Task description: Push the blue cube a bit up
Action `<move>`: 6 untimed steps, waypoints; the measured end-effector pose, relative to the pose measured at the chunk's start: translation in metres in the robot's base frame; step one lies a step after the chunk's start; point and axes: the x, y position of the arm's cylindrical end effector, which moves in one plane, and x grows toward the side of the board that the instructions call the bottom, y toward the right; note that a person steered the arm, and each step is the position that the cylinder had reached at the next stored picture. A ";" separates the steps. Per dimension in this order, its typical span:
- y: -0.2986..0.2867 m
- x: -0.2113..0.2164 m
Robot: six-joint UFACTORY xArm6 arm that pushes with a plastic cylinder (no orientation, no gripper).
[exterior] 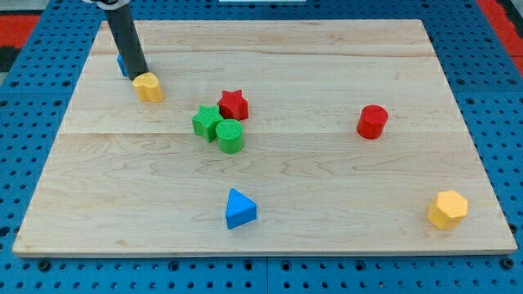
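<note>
The blue cube [121,64] sits near the top left corner of the counter [327,204], almost wholly hidden behind the dark rod; only a sliver of blue shows at the rod's left edge. My tip [140,78] rests on the counter just at the cube's lower right, with the small yellow block [149,86] touching or nearly touching it on the view's right.

No claw is fitted to this arm, so nothing is open, closed or held; contact is by pushing only.

Handling estimate: the cube looks small, rigid and light, and the smooth wood should let it slide freely. Flat faces favour a stable push; an off-centre contact is likely to spin it.

Recommended contact point: the middle of the cube's lower face, pushing toward the view's top. The yellow block is close enough to be disturbed. The board edge lies near, so a short push suffices.
</note>
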 end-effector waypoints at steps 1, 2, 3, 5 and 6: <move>-0.031 0.000; -0.050 -0.001; -0.029 -0.013; 0.014 -0.022; -0.032 -0.022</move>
